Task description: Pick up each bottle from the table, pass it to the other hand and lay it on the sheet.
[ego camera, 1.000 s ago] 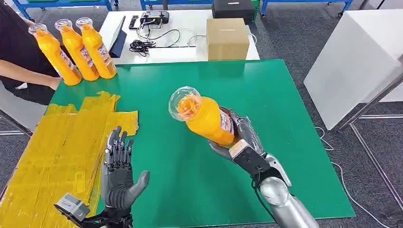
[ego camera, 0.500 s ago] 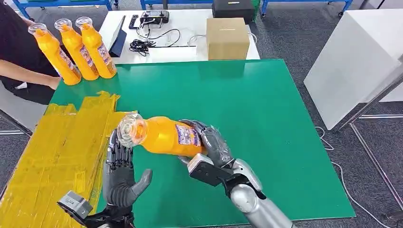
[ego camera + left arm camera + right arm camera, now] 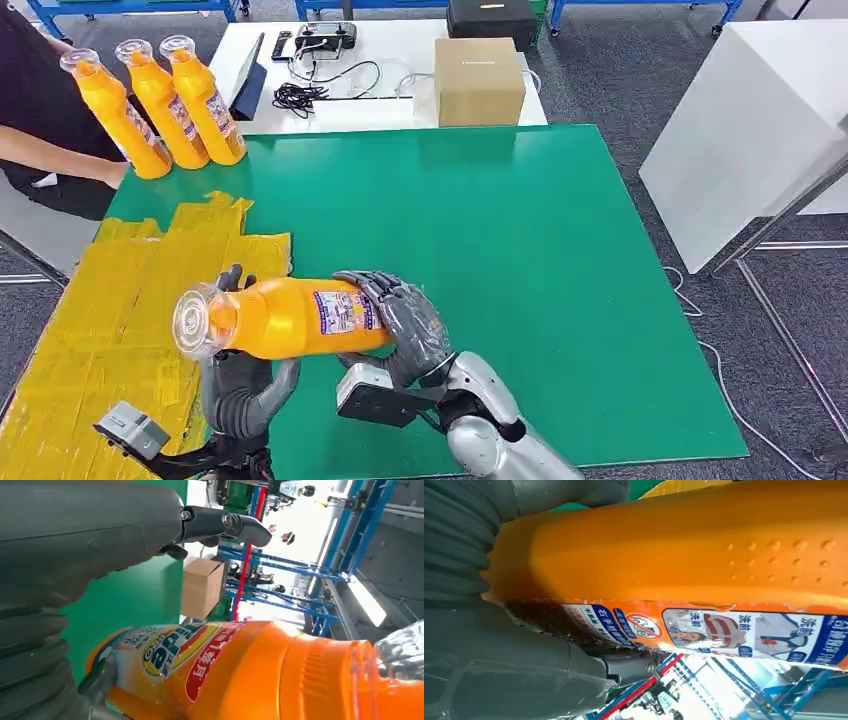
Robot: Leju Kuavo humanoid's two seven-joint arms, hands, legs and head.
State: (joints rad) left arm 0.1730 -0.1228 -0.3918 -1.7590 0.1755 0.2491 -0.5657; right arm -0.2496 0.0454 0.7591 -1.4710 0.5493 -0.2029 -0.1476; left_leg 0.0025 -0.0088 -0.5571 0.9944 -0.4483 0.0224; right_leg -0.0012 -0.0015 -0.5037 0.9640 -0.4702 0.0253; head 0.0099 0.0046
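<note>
Handover step: your right hand grips the orange plastic bottle sideways, cap toward 9 o'clock, above your open left hand. Next, close left, release right, then yellow sheet.

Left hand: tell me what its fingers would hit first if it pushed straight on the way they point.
Most likely the orange bottle. The left hand sits under it with fingertips reaching up behind the neck, while the right hand grips the base. Depth is unclear; past it lies the yellow sheet.

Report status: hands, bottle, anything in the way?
Right hand grips bottle at base. Left hand open beneath it. Yellow sheet alongside, nothing in the way.
</note>
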